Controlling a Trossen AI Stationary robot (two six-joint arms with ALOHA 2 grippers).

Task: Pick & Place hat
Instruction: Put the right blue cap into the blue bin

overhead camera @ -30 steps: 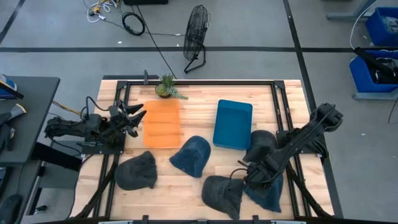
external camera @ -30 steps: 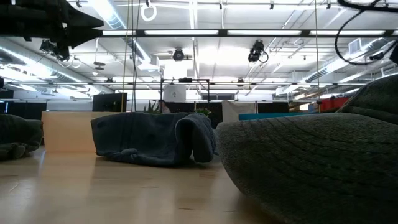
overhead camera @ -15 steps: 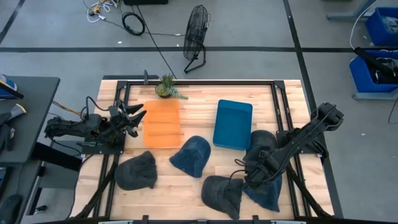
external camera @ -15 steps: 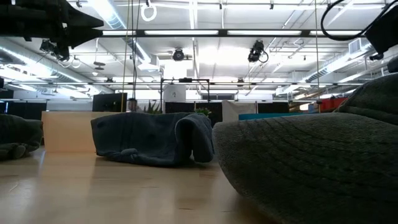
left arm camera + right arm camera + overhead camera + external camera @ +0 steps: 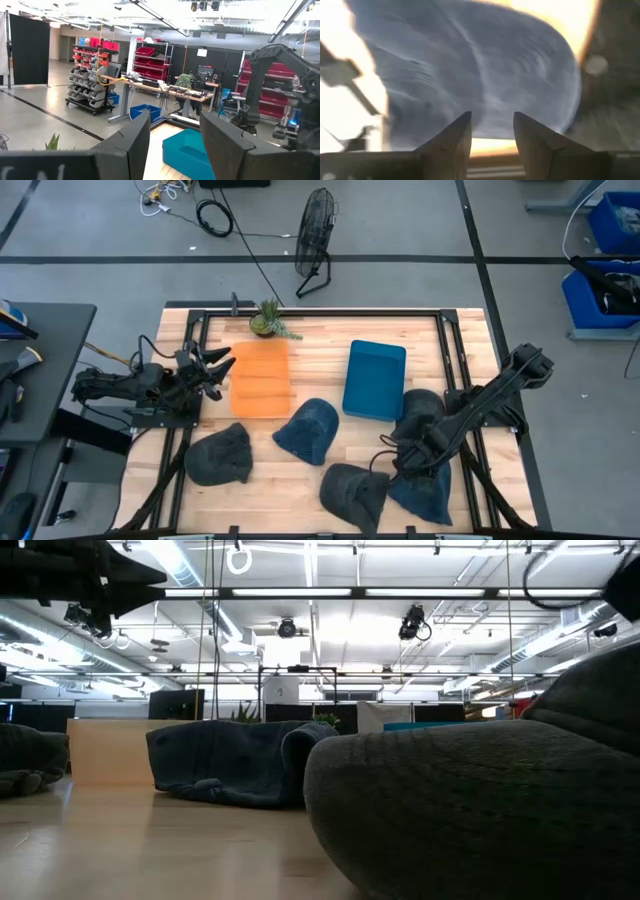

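Several hats lie crown-up on the wooden table. A dark grey hat (image 5: 350,492) sits by the near edge and fills the low view's foreground (image 5: 480,810). A blue hat (image 5: 425,492) lies right of it, under my right arm. My right gripper (image 5: 388,467) hangs low between these two, open; in its wrist view the gripper (image 5: 491,116) stands over blue-grey cloth (image 5: 470,65). My left gripper (image 5: 222,365) waits open at the table's left, beside the orange tray (image 5: 260,378), and shows in its own view (image 5: 175,117). My right gripper comes slanting down from the table's right, its open fingers (image 5: 452,142) close over blue-grey cloth, with the dark grey hat's right edge (image 5: 378,480) right beside them. Whether the fingers touch either hat cannot be told.
A blue tray (image 5: 375,380) lies at mid-table, and a small plant (image 5: 268,320) stands at the far edge. Other hats lie around: a blue one (image 5: 308,430) in the middle, a dark one (image 5: 220,455) near left and a dark one (image 5: 420,412) under my right arm.
The dark grey hat by the near edge has slid a little toward the table's left; in the low view its rim has spread leftward across the foreground. My right gripper has stayed low beside that hat with only a slight shift.
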